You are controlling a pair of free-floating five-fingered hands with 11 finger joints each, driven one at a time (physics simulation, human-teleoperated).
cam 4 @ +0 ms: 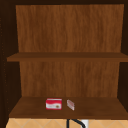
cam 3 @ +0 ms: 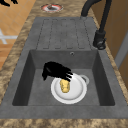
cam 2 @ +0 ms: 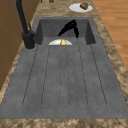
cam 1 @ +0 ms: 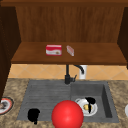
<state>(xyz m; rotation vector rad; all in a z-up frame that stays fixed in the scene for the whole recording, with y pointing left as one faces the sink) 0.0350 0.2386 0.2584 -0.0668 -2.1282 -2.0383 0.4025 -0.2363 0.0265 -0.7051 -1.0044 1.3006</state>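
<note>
**Yellow piece on the white plate in the sink basin, right robot hand over it**

A white plate (cam 3: pixel 69 90) is seen lying on the floor of the sink (cam 3: pixel 25 82) basin, and a small yellow food piece (cam 3: pixel 65 86) is resting on the plate near its middle. The basin itself lies to the right of the ribbed draining board, with the black faucet (cam 1: pixel 67 75) standing behind the sink at the line between the two.

The right robot hand (cam 3: pixel 55 70) is held low inside the basin, over the plate's rim, with its fingers (cam 3: pixel 68 76) curled downward and their tips reaching just to the yellow piece; whether the piece is actually touched cannot be told. Nothing is clamped in this hand.

The left robot hand (cam 1: pixel 33 115) is seen in front of the counter; its fingers cannot be made out.

A large red ball (cam 1: pixel 67 115) is seen close to the front camera. On the shelf (cam 1: pixel 100 56) above the sink, a red and white box (cam 1: pixel 53 50) and a smaller packet (cam 1: pixel 70 50) are set side by side.
</note>
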